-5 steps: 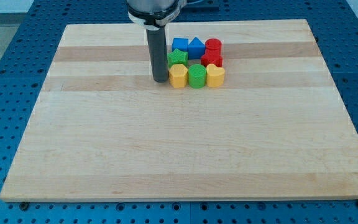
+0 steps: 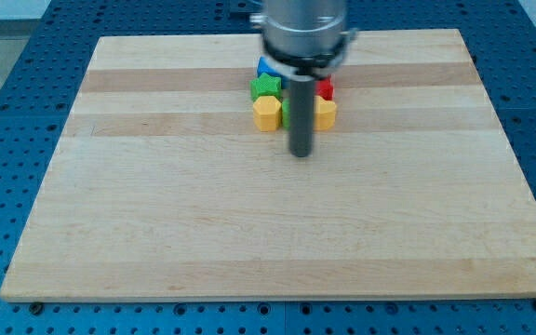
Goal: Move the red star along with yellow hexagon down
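Tip (image 2: pixel 301 154) shifted right, below green cylinder.

A dark rod under a grey metal collar

The rod is straight, round and near black down to my tip (image 2: pixel 301 154); the collar above looks blurred, silvery, with dark trim.

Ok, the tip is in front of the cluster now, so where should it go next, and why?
Probably back up and around to the view's top of the cluster. My tip sits below the blocks, just under the green cylinder, and the rod hides most of the red star. Pushing them down needs contact from above.
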Robot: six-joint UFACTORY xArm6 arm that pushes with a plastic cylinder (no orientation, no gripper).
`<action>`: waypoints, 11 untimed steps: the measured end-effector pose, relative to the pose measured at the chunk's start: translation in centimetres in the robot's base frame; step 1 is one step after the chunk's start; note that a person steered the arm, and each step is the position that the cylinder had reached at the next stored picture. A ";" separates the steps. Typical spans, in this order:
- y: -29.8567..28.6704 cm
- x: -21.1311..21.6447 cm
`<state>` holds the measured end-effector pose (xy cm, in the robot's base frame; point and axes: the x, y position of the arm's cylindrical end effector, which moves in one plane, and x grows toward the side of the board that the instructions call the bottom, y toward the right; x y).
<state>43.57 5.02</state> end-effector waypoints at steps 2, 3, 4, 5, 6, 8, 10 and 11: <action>5.5 -8.0; 5.6 -12.0; 3.4 -11.3; 0.1 -9.0; -1.5 -9.0; -5.1 -9.4; -13.1 -7.7; -15.5 -5.9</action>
